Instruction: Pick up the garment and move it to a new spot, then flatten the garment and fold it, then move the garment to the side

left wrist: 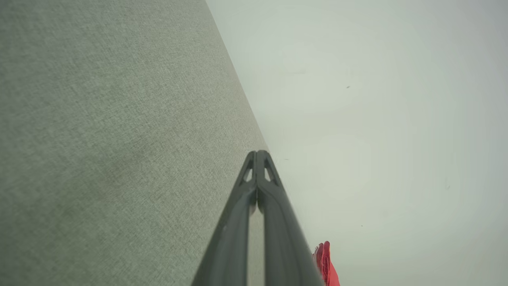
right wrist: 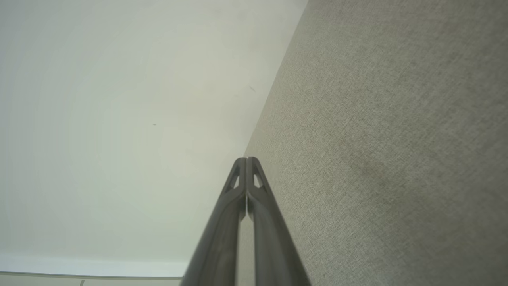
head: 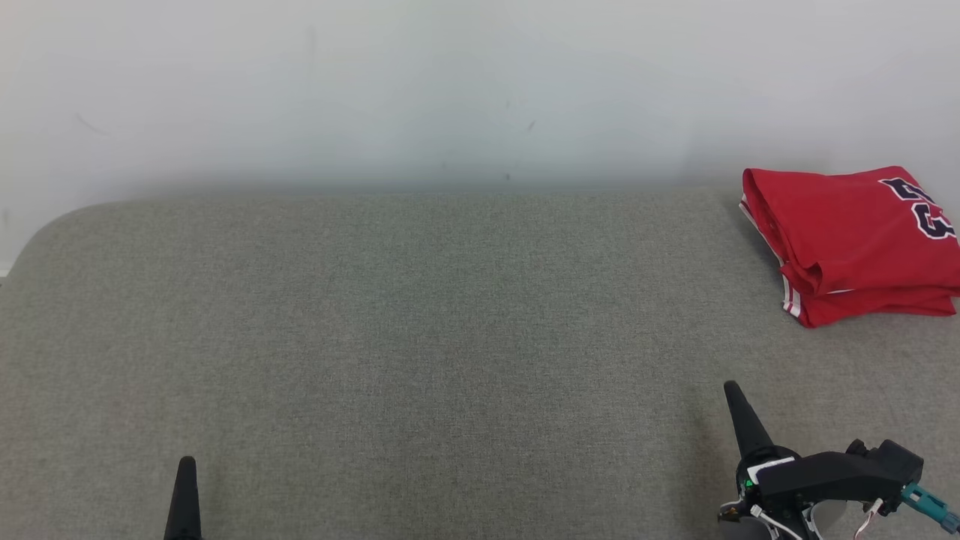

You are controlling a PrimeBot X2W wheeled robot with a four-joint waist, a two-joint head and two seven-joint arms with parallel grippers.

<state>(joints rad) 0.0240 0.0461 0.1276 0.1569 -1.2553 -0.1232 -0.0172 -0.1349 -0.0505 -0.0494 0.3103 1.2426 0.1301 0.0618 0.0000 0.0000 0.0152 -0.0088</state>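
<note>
The garment [head: 847, 240], red with white side stripes and dark numerals, lies folded in a compact stack at the far right of the grey surface [head: 420, 322], close to the wall [head: 450, 90] and partly cut off by the right edge of the head view; the left wrist view catches a red sliver of it beside that arm's fingers. The left gripper [head: 185, 469] sits at the near left with its fingers pressed together and nothing between them; the right gripper [head: 733, 397] sits at the near right, likewise closed and empty, well apart from the garment and nearer than it. Judging by the neat stack off to one side, the fold and the move aside look done, or nearly so. The cloth looks like a thin, smooth jersey; it should be light and soft, with no stiffness of its own, and probably slippery, so the layers could slide over one another and the stack could open if it is lifted by one layer alone. Should it need shifting, the rounded fold along its left edge seems the best hold, pinched through all layers; a second pinch at the near corner would keep it from sagging.
</note>
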